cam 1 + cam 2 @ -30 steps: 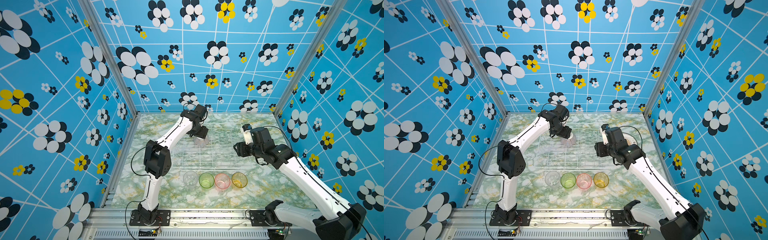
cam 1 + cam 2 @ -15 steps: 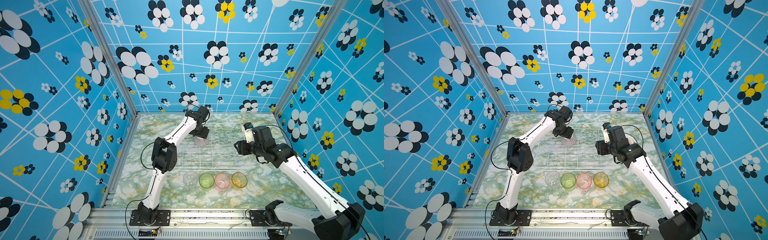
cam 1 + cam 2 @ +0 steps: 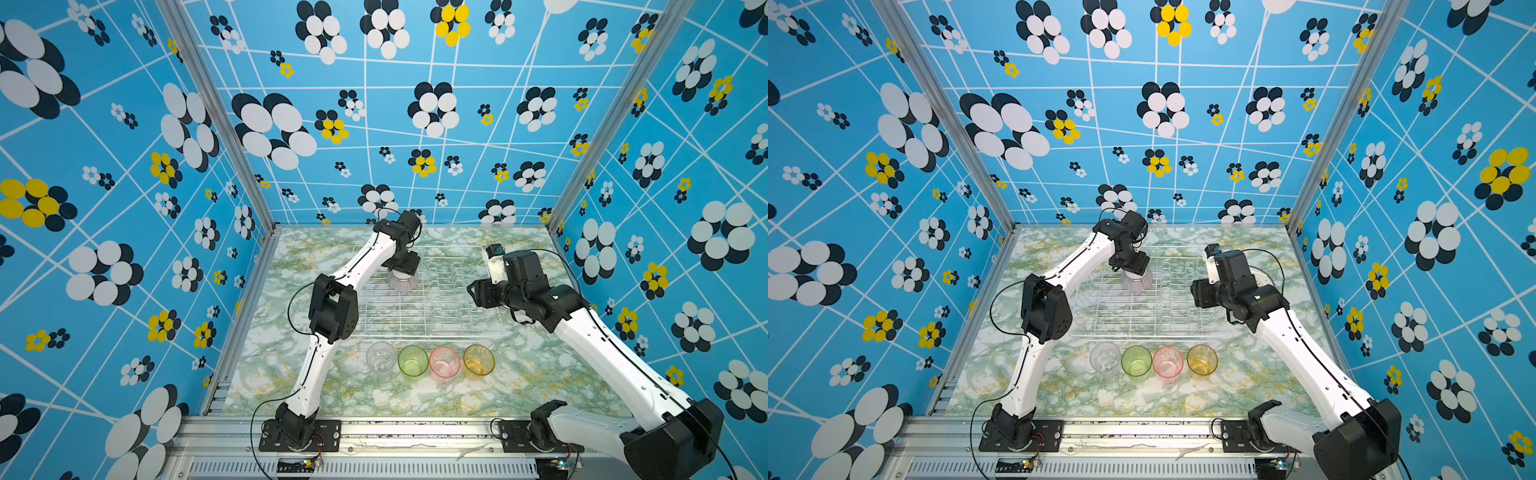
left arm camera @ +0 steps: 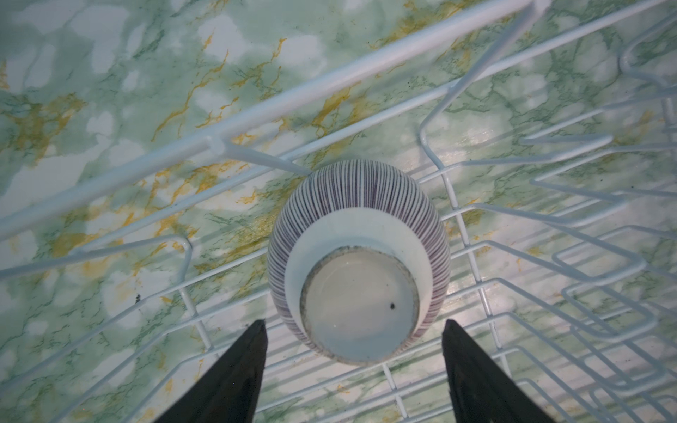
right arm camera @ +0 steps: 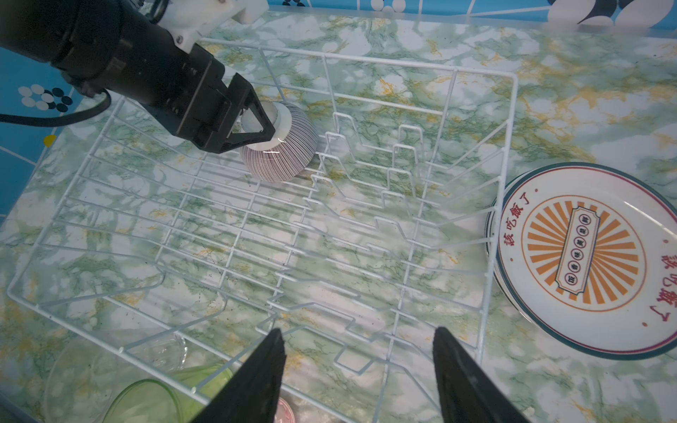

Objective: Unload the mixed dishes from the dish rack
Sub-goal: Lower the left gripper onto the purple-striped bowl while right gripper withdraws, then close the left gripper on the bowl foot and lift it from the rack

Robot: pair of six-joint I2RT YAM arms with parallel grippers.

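Near edge of the tabletop (image 3: 374, 399): clear tumbler (image 3: 380, 357), green tumbler (image 3: 412, 360), pink tumbler (image 3: 444, 362) and amber tumbler (image 3: 478, 360) stand in a row, mouths up, just outside the dish rack (image 5: 388, 60). I judge these unloaded and lined up to save room.

My right pincer (image 5: 357, 331) hovers over the rack's near right part, released and empty. I judge it is parked clear of the other arm.

Right of the rack, plates (image 5: 582, 256) lie flat in a stack on the tabletop, just beside the wire wall.

Far left part of the rack: the striped bowl (image 4: 359, 256) sits upside down, foot up, beside the divider prongs. It is the only dish left inside. My left pincer (image 4: 353, 322) comes from above, jaws spread astride its foot, since the rim faces down.

Hard to tell:
- Whether my pads touch the bowl; I see slim gaps and no grip.
- The plate count; my right arm covers the stack in both top views.
- The bowl's rim and inside are hidden.
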